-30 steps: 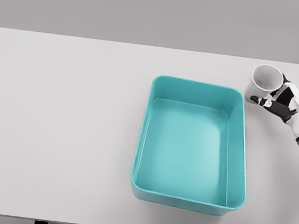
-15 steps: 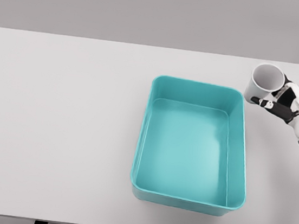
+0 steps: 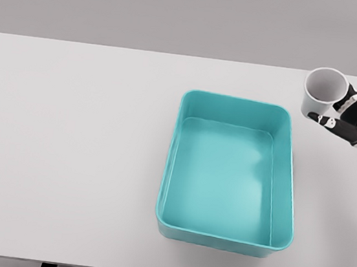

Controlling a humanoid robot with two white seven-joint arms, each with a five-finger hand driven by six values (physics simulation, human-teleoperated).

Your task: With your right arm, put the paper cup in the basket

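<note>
- Pale grey tabletop fills my view.
- My right hand has its fingers wrapped around the paper cup, mouth up.
- Left of those fingers and apart from them sits the teal basket, cup outside it.

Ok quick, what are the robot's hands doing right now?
Right hand: fingers closed around the paper cup.
Left hand: not in view.
</note>
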